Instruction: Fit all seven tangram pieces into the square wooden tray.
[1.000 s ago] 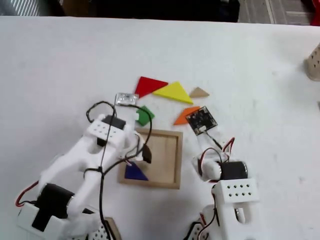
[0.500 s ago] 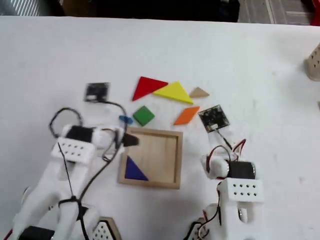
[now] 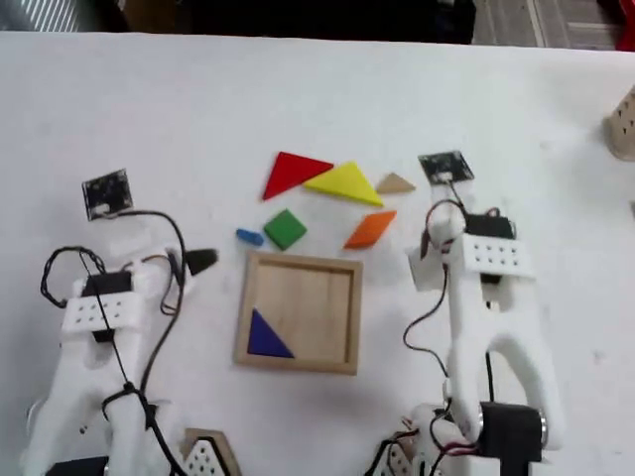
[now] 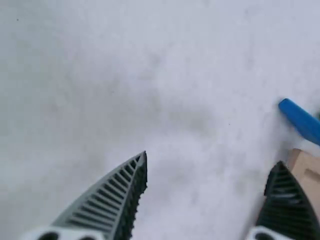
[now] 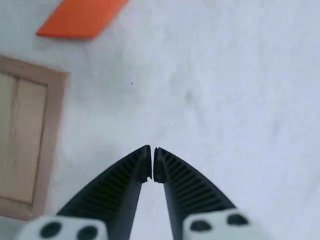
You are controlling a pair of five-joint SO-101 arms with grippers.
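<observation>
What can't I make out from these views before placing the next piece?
Small blue piece: too small in the high view to tell its shape; the left wrist view's frame edge cuts it off.
Orange piece: cut off by the right wrist view's edge.
Tray: left wrist view, the left tool and the frame edge hide most of it.

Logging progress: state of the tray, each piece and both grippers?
wooden tray: holds one piece
dark blue triangle: flat in the tray
red triangle: outside tray
yellow triangle: outside tray
tan triangle: outside tray
green square: outside tray
orange parallelogram: outside tray
light blue piece: outside tray
left gripper: open, empty
right gripper: shut, empty
</observation>
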